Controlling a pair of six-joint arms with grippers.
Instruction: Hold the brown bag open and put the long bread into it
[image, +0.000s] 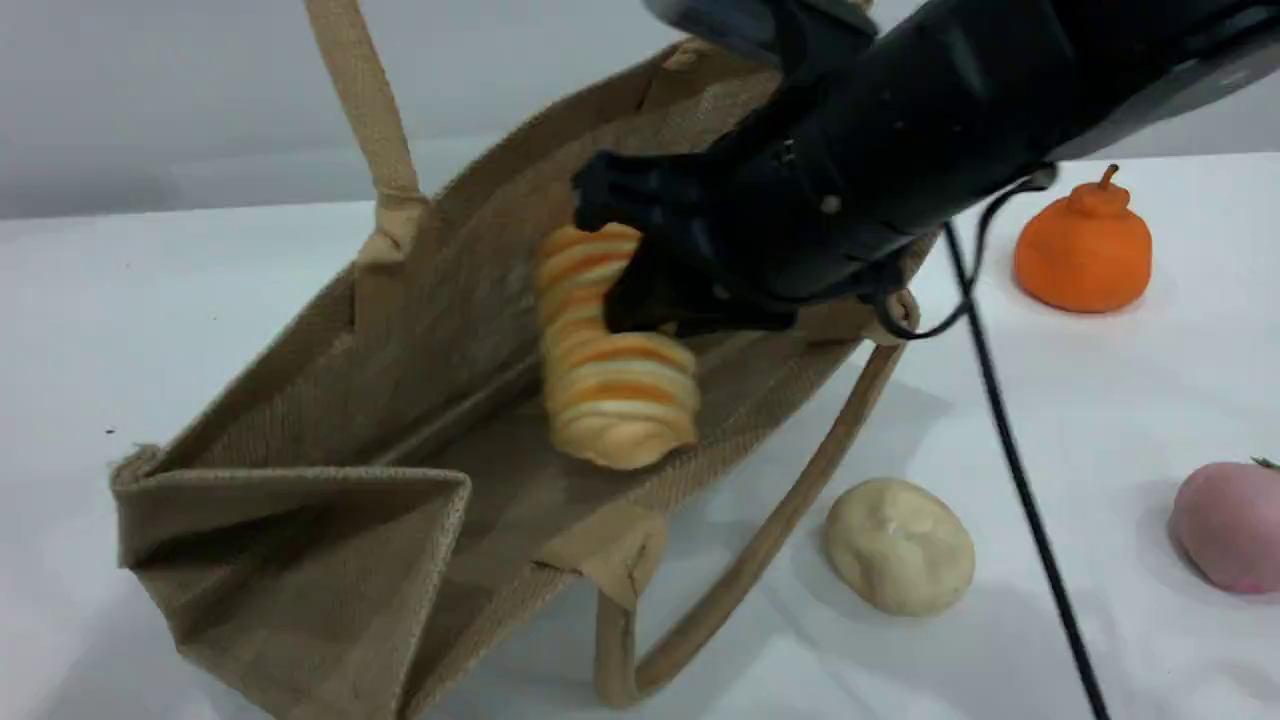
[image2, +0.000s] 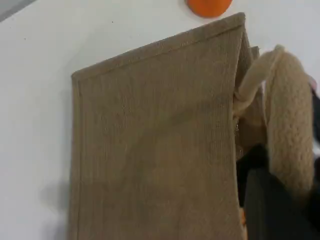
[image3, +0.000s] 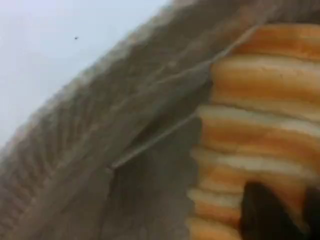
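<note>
The brown bag (image: 440, 300) lies on its side on the white table, its mouth gaping toward the right. One beige handle (image: 365, 100) rises past the top edge of the scene view. In the left wrist view that handle (image2: 290, 120) runs into my left gripper (image2: 272, 205), which is shut on it beside the bag's outer wall (image2: 155, 140). The long bread (image: 610, 385) stands tilted inside the bag, its lower end on the inner wall. My right gripper (image: 630, 265) is shut on its upper end. The right wrist view shows the bread (image3: 260, 100) and a dark fingertip (image3: 265, 215) against it.
The bag's other handle (image: 760, 545) lies looped on the table. A cream bun (image: 900, 545) sits just right of it. An orange pumpkin-shaped fruit (image: 1085, 245) is at the back right and a pink lump (image: 1230, 525) at the right edge. A black cable (image: 1010, 450) hangs from the right arm.
</note>
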